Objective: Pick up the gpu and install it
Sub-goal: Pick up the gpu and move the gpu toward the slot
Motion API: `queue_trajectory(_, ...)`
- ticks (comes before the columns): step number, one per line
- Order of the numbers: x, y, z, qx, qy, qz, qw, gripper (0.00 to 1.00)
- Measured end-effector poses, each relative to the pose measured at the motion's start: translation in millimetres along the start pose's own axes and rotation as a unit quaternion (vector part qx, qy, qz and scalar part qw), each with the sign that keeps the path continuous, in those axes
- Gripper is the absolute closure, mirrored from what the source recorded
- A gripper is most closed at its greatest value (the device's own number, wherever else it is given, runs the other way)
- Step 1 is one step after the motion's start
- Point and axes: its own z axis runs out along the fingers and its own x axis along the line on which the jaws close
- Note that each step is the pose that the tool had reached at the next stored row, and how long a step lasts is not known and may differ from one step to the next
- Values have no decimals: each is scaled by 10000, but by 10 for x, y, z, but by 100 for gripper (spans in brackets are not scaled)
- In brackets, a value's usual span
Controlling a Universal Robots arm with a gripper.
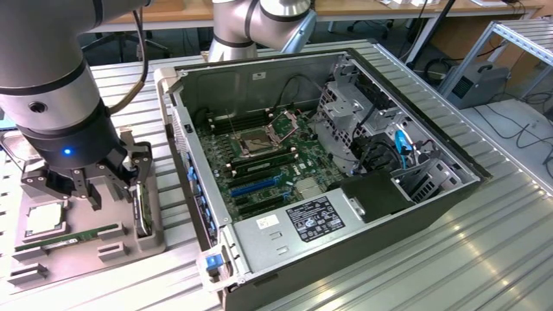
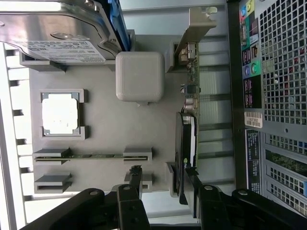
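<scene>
1. Jaws of black metal stand spread wide and hold nothing, low over the near end of the gpu [image 2: 186, 139]. This thin dark card stands on its long edge in a slot of the pale grey plastic holder tray [image 2: 100, 127]. One finger looks just beside the card, but I cannot tell whether the card sits squarely between the two
2. The step in hand reads as the pick-up. It would likely go best with the jaws centred across the card's thin body, closing on its flat faces, clear of the silvery metal bracket [image 2: 199, 24] at the far end and level enough that the card does not bind in its slot
3. The same tray holds a narrow green memory stick [image 2: 96, 155], a square silver processor chip [image 2: 60, 112] and a boxy silver hard drive with a white label [image 2: 53, 28], all apart from the card
4. Just beside the tray lies the open dark computer case [image 1: 415, 214], its green motherboard [image 1: 259, 159] exposed and the blue expansion slot [image 1: 255, 188] unfilled
5. A ribbed metal tabletop [image 1: 415, 272] carries both, and behind it are wooden desks [image 1: 363, 8], an aluminium frame [image 1: 519, 32] and floor cables [image 1: 519, 129]
</scene>
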Motion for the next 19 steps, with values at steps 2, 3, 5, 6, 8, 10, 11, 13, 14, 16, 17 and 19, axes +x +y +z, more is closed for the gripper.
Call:
queue_trajectory(2,0,0,4,2,0,0,10000,52)
queue_trajectory(3,0,0,7,3,0,0,10000,52)
queue_trajectory(5,0,0,11,5,0,0,10000,52)
queue_trajectory(6,0,0,13,6,0,0,10000,52)
queue_trajectory(8,0,0,16,10,-1,0,10000,52)
queue_trajectory(10,1,0,20,12,-1,0,10000,52)
queue_trajectory(11,1,0,21,13,-1,0,10000,52)
queue_trajectory(13,1,0,25,13,-1,0,10000,52)
queue_trajectory(14,1,0,27,13,-1,0,10000,52)
queue_trajectory(16,1,0,30,13,-1,0,10000,52)
queue_trajectory(17,1,0,32,13,-1,0,10000,52)
queue_trajectory(19,1,0,37,13,-1,0,10000,52)
